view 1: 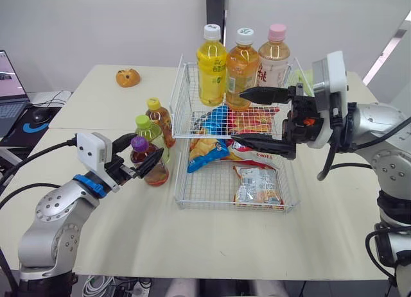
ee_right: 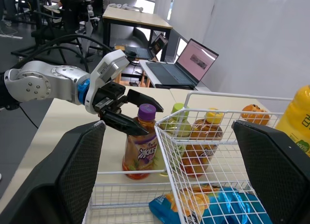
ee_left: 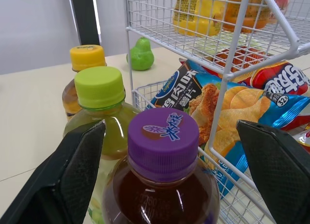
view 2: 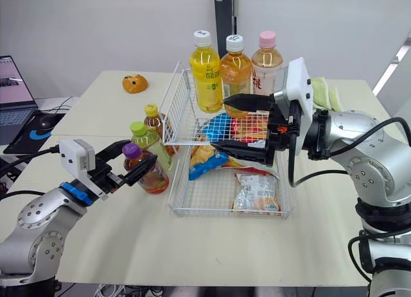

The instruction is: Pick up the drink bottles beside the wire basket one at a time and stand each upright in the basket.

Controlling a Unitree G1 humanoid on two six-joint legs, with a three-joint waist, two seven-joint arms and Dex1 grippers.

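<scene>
Beyond wire basket [view 1: 234, 207], green pear [ee_left: 142, 53]

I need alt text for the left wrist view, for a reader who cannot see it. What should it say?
A purple-capped bottle stands between the open fingers of the left gripper, one on each side. Beyond it stand a green-capped bottle and a yellow-capped bottle, beside a wire basket holding snack bags.
</scene>
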